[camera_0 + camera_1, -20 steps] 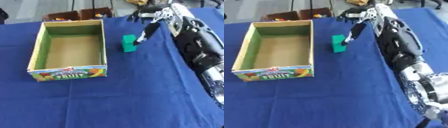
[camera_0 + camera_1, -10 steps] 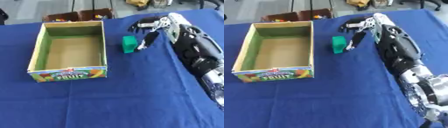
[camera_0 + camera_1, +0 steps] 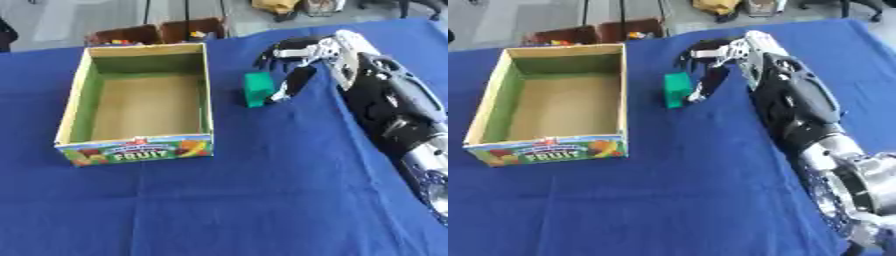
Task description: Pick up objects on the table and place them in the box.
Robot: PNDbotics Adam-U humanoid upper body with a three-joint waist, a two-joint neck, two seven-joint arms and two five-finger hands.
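Box (image 3: 138, 148), cardboard with a fruit-printed front panel, is being seen open-topped on the left of the blue-covered table (image 3: 262, 200), toward the far edge; nothing is being shown inside it. Just right of its far right corner, a small green block (image 3: 257, 89) is standing upright on the cloth, apart from the box wall. The right hand (image 3: 297, 60) is being held over the cloth just beside the block, its fingers (image 3: 273, 50) curled downward, one dark digit reaching to the block's right side; whether it is touching cannot be told. Nothing is being grasped. Beyond the table edge, brown crates (image 3: 157, 33) are being glimpsed.
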